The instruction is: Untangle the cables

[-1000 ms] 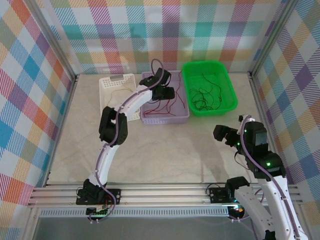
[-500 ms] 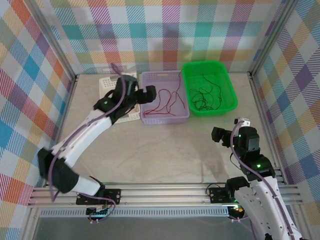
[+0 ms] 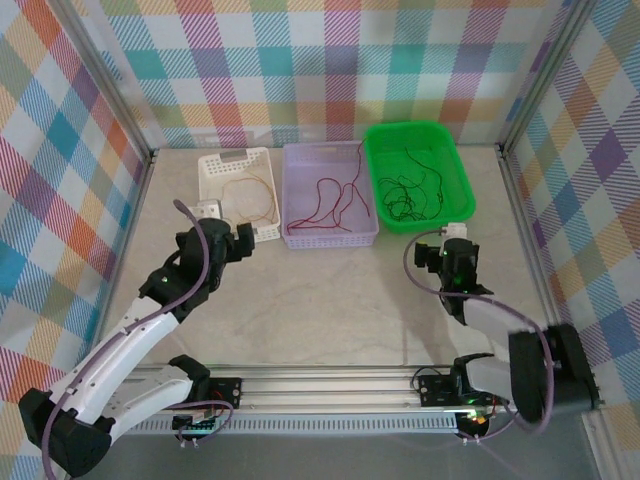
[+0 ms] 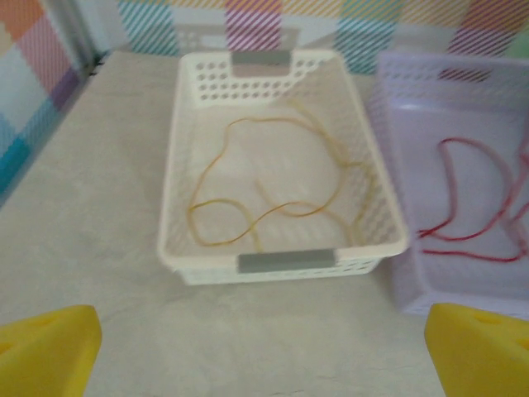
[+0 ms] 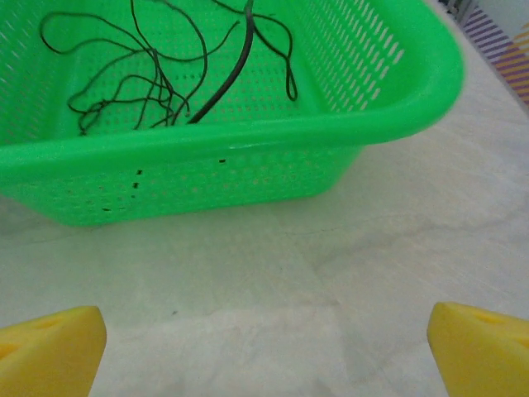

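Note:
The cables lie sorted in three baskets. A yellow-orange cable [image 4: 273, 207] loops inside the white basket [image 4: 285, 261], also seen from above as the yellow cable [image 3: 250, 195]. A red cable [image 3: 335, 195] lies in the lavender basket [image 3: 330, 238]; the left wrist view shows this red cable [image 4: 471, 240] at the right. Thin dark cables [image 5: 157, 91] lie tangled in the green basket [image 5: 248, 157], and from above the dark cables [image 3: 410, 185] spread over its floor. My left gripper [image 3: 240, 240] hangs open just before the white basket, holding nothing. My right gripper [image 3: 440, 250] stands open before the green basket, also holding nothing.
The three baskets stand side by side at the back of the pale stone-patterned table [image 3: 330, 300]. Checked walls close in the sides and back. An aluminium rail [image 3: 330, 385] runs along the near edge by the arm bases.
My left arm pulled back from the lavender basket toward the near left and rose, its jaws opening wide. My right arm swung forward and down toward the green basket.

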